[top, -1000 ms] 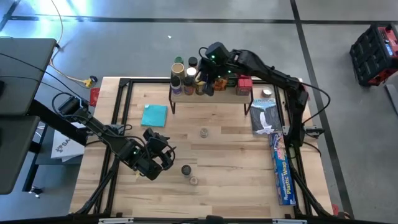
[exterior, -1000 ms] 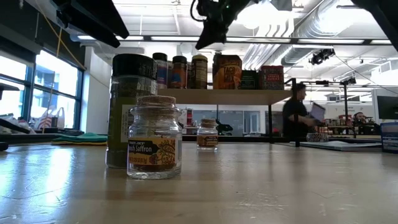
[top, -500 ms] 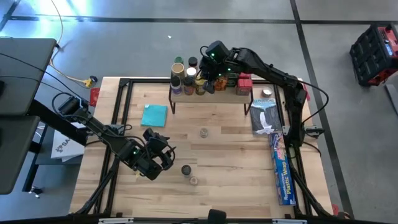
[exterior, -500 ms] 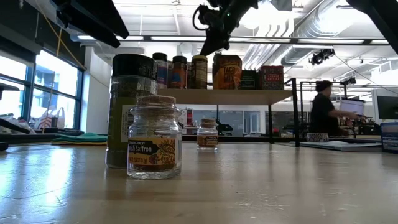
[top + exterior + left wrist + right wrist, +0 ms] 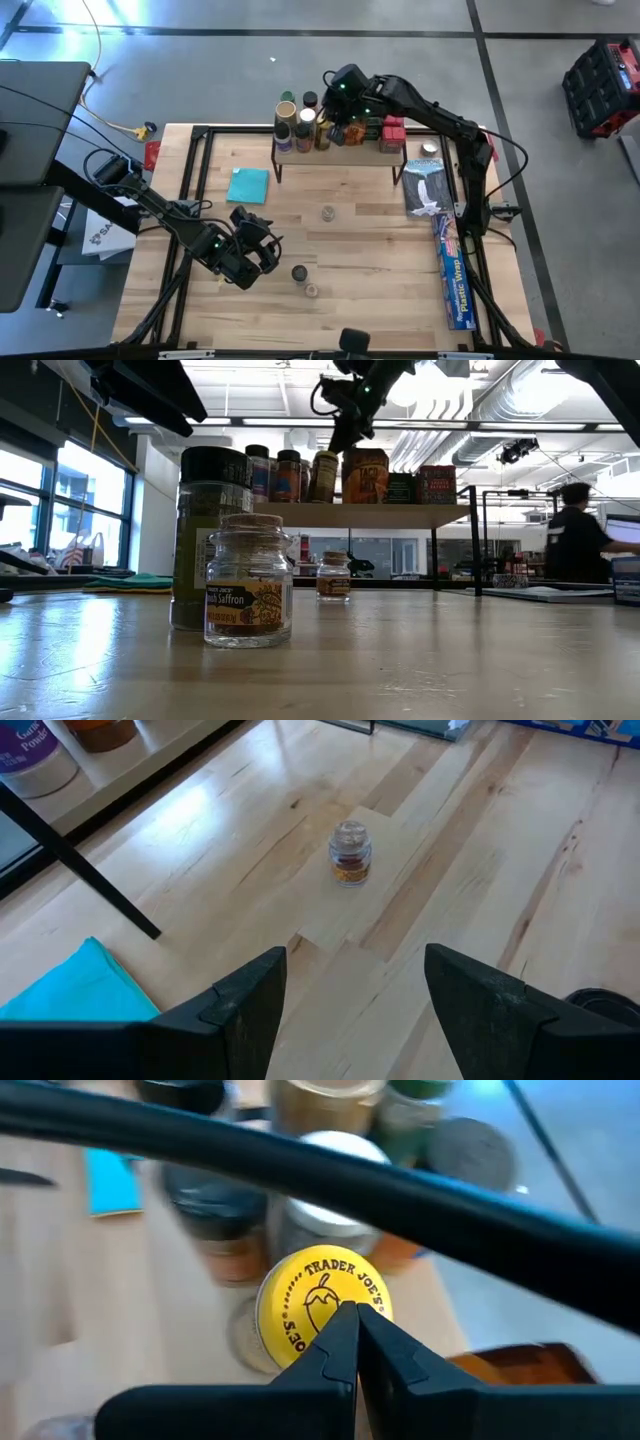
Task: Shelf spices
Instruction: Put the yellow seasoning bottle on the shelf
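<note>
Spices remain on the table point(image 5: 380, 230): a saffron jar point(image 5: 247, 582) and black-lidded jar point(image 5: 212, 536) nearest, a third jar point(image 5: 350, 853) mid-table. The left hand point(image 5: 262, 250) waits beside the near pair, fingers apart. On the far shelf point(image 5: 380, 515), the right hand point(image 5: 352, 1342), pinched together, touches a yellow-lidded jar point(image 5: 322, 1308); nudging gently should avoid toppling neighbours. A person stands beyond.
</note>
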`<state>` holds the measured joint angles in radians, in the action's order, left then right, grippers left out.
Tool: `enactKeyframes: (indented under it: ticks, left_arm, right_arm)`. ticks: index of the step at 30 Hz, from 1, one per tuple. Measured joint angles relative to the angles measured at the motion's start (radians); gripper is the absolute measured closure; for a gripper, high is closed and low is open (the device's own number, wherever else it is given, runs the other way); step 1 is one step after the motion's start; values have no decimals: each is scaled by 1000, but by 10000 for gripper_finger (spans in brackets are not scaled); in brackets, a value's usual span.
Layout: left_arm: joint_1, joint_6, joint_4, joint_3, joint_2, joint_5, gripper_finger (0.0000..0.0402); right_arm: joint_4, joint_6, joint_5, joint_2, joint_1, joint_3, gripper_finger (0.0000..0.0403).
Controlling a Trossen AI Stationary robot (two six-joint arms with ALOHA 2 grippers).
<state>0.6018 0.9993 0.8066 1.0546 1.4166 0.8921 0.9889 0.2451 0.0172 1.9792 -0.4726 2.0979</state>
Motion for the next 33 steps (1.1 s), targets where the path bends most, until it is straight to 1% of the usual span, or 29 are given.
enactKeyframes:
  ticks: [5, 17, 21, 25, 28, 31, 33]
  left_arm:
    - [0, 1, 0, 0, 0, 0, 167]
    - [0, 1, 0, 0, 0, 0, 167]
    - [0, 1, 0, 0, 0, 0, 167]
    - [0, 1, -3, 0, 0, 8, 167]
    - [0, 1, -12, 0, 0, 8, 167]
    - [0, 1, -32, 0, 0, 8, 167]
    - [0, -8, -61, 0, 0, 14, 167]
  right_arm:
    - [-14, 0, 61, 5, 1, -2, 403]
    - [-25, 34, 59, 7, 18, -5, 403]
    - [-18, 71, 75, -6, 46, 6, 403]
    - [53, 102, 161, -32, 119, 81, 403]
    - [128, 96, 212, -60, 205, 144, 403]
    - [207, 56, 218, -98, 315, 165, 403]
    - [236, 5, 215, -129, 393, 153, 403]
